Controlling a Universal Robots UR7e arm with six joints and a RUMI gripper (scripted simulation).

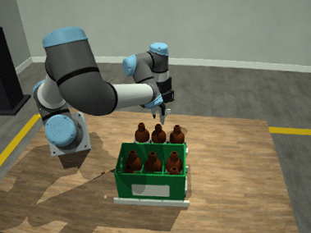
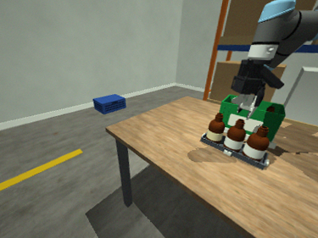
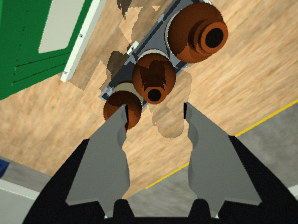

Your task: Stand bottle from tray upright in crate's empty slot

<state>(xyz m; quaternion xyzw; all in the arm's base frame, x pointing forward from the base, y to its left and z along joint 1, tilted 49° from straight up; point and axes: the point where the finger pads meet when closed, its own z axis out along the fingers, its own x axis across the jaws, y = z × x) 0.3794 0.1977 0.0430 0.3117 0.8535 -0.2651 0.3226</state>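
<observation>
My gripper (image 1: 159,117) (image 2: 244,114) (image 3: 155,104) is partly open and empty, above the tray bottles. Three brown bottles stand upright in the tray (image 2: 238,156) (image 3: 160,41): one with a cream label (image 1: 177,136) (image 2: 216,129) (image 3: 121,107), a middle one (image 1: 158,135) (image 2: 235,140) (image 3: 152,77), and one nearest the robot base (image 1: 142,135) (image 2: 256,149) (image 3: 192,32). The green crate (image 1: 124,188) (image 2: 277,124) (image 3: 20,45) holds three bottles in the row nearer the tray. In its other row, bottle tops show at both ends and none in the middle; the front wall hides the slots.
The crate stands close beside the tray, with a pale strip (image 1: 151,202) along its far side from the tray. The robot base (image 1: 70,138) stands at the table's left in the top view. A blue crate (image 2: 110,103) lies on the floor beyond the table.
</observation>
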